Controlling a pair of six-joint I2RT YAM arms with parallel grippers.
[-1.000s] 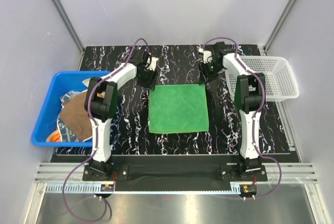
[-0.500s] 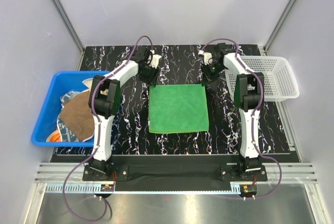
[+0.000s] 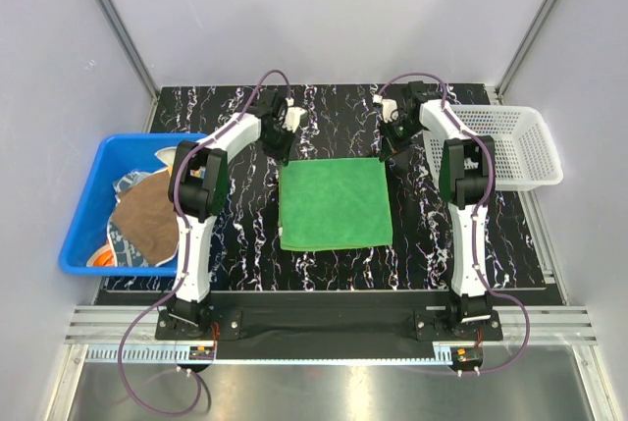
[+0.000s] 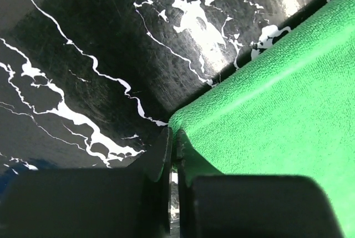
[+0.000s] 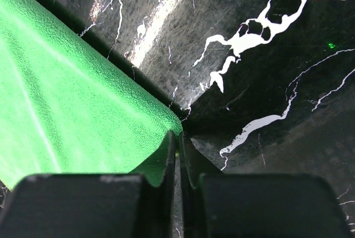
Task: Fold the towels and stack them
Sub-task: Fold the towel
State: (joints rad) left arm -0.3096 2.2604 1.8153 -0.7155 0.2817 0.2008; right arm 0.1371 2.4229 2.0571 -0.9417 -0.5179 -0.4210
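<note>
Arm bases: sitting bolted at the near edge of the table, both arms reaching away to the far side; the wrists are sitting a little farther out than a second ago.
Bin: sitting at the left edge, well apart from the towel, unchanged.
Cloths: lying heaped in the bin, a brown one on top, patterned ones showing beneath; not moving.
Towel: lying flat mid-table between the two arms, where it was a second ago. It is close to square, its sides running in line with the table edges. In the top view it is looking slightly wider left to right than near to far, so no clear long axis is showing.
Left gripper: pressing together on the towel's far left corner, the fabric rising in a small ridge at the tips. A second ago it was standing spread over that corner.
Right gripper: closing to a thin slit on the far right corner, a sliver of green showing between the tips. It was standing about half spread a second ago.
Basket: sitting at the far right edge, beside the right arm, unchanged.
</note>
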